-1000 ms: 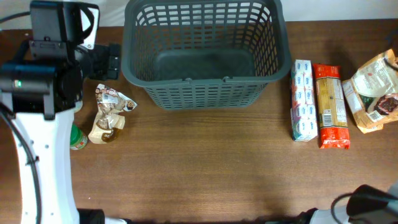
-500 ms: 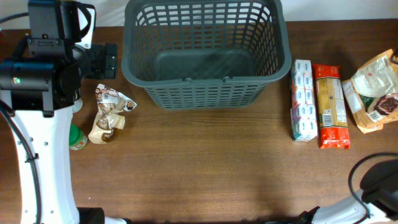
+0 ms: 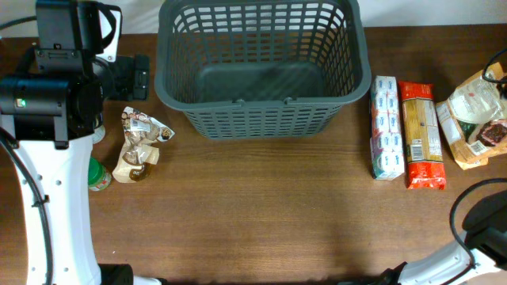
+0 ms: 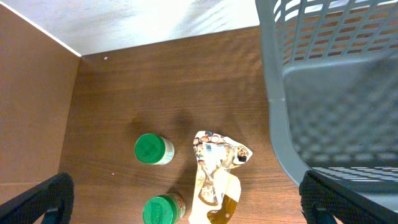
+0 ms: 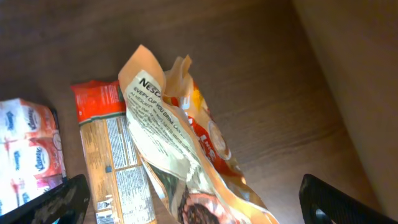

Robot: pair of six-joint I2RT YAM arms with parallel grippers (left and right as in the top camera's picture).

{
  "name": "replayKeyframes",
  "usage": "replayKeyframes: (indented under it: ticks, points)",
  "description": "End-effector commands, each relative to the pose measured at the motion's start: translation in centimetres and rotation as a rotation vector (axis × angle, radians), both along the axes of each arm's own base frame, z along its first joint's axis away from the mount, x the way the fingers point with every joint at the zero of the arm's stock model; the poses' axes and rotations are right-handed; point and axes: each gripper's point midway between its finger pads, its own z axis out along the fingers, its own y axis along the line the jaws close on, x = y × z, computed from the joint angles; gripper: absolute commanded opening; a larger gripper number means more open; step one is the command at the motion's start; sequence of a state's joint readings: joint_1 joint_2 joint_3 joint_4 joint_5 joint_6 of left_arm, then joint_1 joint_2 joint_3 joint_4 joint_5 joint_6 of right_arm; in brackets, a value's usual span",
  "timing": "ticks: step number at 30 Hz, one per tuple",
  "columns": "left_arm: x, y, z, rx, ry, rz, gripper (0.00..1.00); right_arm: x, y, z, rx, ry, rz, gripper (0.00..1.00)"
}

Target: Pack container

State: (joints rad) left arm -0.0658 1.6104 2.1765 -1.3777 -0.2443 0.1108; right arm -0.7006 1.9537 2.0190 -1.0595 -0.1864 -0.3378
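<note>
The left tool (image 4: 193, 202) is held spread over a snack pouch (image 4: 214, 168); the right tool (image 5: 199, 199) is held spread over a crinkled bag (image 5: 168, 137). Farther back, the container (image 3: 261, 119) is set on the table (image 3: 253, 206), empty; it is judged light and stiff, best gripped at the rim.

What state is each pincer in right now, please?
Left pincer: open, holding nothing.
Right pincer: open, holding nothing.
</note>
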Motion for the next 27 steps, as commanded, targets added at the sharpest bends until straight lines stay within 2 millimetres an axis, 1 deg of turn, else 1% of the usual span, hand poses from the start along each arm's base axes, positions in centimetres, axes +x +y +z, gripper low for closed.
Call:
replayKeyframes:
  ticks: [1, 2, 4, 6, 9, 10, 13, 14, 16, 17, 19, 20, 21, 22, 23, 24, 27]
  points:
    - [0.0, 0.2, 0.0, -0.001, 0.0, 0.015, 0.99, 1.1, -0.2, -4.0, 0.059, 0.051, 0.04, 0.99]
    - [0.0, 0.2, 0.0, -0.001, 0.0, 0.015, 0.99, 0.9, -1.0, -6.4, 0.068, 0.108, 0.014, 0.99]
    - [0.0, 0.2, 0.0, -0.001, 0.0, 0.015, 0.99, 0.7, -1.6, -8.5, 0.088, 0.154, -0.036, 0.99]
    - [0.0, 0.2, 0.0, -0.001, 0.0, 0.015, 0.99, 0.6, -1.6, -10.2, 0.13, 0.18, -0.075, 0.99]
    - [0.0, 0.2, 0.0, -0.001, 0.0, 0.015, 0.99, 0.2, -0.5, -13.1, 0.212, 0.244, -0.09, 0.99]
    - [0.0, 0.2, 0.0, -0.001, 0.0, 0.014, 0.99, -0.2, 0.1, -14.6, 0.239, 0.29, -0.086, 0.96]
    - [0.0, 0.2, 0.0, -0.001, 0.0, 0.015, 0.99, -0.9, 1.5, -16.7, 0.295, 0.367, -0.075, 0.83]
    - [0.0, 0.2, 0.0, -0.001, 0.0, 0.015, 0.99, -1.1, 2.1, -17.2, 0.315, 0.386, -0.073, 0.77]
    - [0.0, 0.2, 0.0, -0.001, 0.0, 0.015, 0.99, -1.4, 3.1, -18.1, 0.358, 0.417, -0.101, 0.76]
    - [0.0, 0.2, 0.0, -0.001, 0.0, 0.015, 0.99, -1.6, 3.6, -18.5, 0.372, 0.432, -0.114, 0.7]
    - [0.0, 0.2, 0.0, -0.001, 0.0, 0.015, 0.99, -1.9, 4.5, -19.1, 0.398, 0.456, -0.143, 0.64]
    - [0.0, 0.2, 0.0, -0.001, 0.0, 0.015, 0.99, -2.2, 5.1, -19.5, 0.422, 0.473, -0.178, 0.54]
    - [0.0, 0.2, 0.0, -0.001, 0.0, 0.015, 0.99, -2.5, 5.6, -19.9, 0.44, 0.487, -0.208, 0.44]
    - [0.0, 0.2, 0.0, -0.001, 0.0, 0.015, 0.99, -2.7, 5.8, -20.2, 0.454, 0.497, -0.231, 0.3]
    - [0.0, 0.2, 0.0, -0.001, 0.0, 0.015, 0.99, -3.0, 6.2, -20.5, 0.469, 0.511, -0.254, 0.1]
    - [0.0, 0.2, 0.0, -0.001, 0.0, 0.015, 0.99, -3.3, 6.5, -20.7, 0.481, 0.525, -0.272, 0.04]
    - [0.0, 0.2, 0.0, -0.001, 0.0, 0.015, 0.99, -4.0, 7.1, -20.8, 0.513, 0.55, -0.328, 0.04]
